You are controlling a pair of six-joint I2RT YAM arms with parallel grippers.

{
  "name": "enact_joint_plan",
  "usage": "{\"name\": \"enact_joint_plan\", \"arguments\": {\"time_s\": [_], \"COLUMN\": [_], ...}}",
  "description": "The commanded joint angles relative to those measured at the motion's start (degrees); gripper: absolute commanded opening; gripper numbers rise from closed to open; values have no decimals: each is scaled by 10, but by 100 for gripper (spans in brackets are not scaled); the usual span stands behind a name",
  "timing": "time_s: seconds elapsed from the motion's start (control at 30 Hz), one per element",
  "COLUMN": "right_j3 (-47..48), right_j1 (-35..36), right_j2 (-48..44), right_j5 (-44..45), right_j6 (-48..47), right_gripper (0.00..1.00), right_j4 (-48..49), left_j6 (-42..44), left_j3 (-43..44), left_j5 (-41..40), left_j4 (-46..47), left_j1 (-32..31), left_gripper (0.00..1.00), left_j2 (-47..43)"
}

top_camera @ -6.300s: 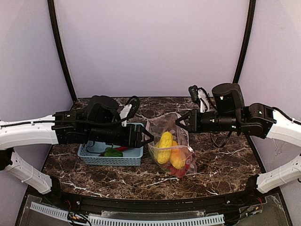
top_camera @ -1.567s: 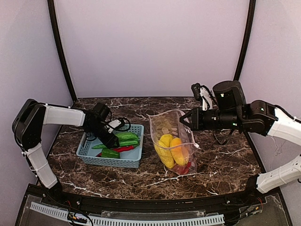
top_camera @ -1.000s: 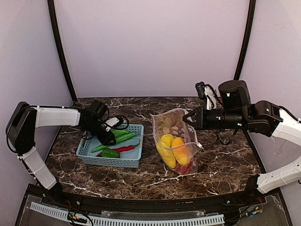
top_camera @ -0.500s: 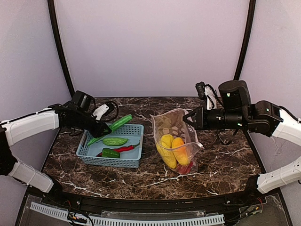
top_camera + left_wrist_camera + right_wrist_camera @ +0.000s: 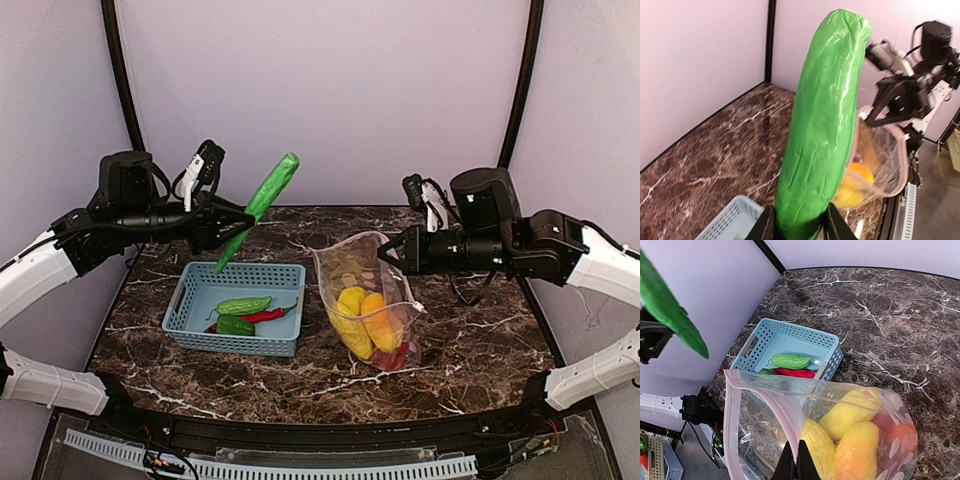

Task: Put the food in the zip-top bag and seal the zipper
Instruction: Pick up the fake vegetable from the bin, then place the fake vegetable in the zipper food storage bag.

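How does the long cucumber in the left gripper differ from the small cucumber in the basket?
The long cucumber is smooth and far longer; the small cucumber is short and bumpy. The long one is held tilted in the air by the left gripper; the small one lies flat in the blue basket. Both are green.

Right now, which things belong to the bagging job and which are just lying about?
Job:
- long cucumber, held in the left gripper
- zip-top bag, rim pinched by the right gripper
- yellow produce already inside the bag

Lying about:
- small cucumber, green pepper, red chili
- blue basket
- marble table
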Motion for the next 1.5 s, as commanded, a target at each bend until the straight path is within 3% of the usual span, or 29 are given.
{"name": "enact_joint_plan", "arguments": {"time_s": [0.0,0.2,0.67,0.93,1.33,1.47], "right_j3": [19,23,32,33,36,34], "right_j1": [-4,-4,-4,-5,-5,-6], "right_j2": [13,13,8,-14,-22,-29], "right_j5": [-19,-23,-17,-12,-20,-16], "right_j6": [1,3,6,17,25,25], "right_gripper": [0,0,0,0,0,0], "right_j4": [33,37,36,35,37,35], "left_j6": [-53,-91,-110,-106,-24,-3], "left_j3": [53,70,67,3,-17,-22], "left_j5": [23,13,-8,-6,-46,-63], "left_j4": [94,255,443,475,376,345], "left_j1": [-58,-134,-225,-228,-229,-229], "left_gripper": [24,23,22,21,21,27], "left_j2": [6,32,144,177,206,210]}}
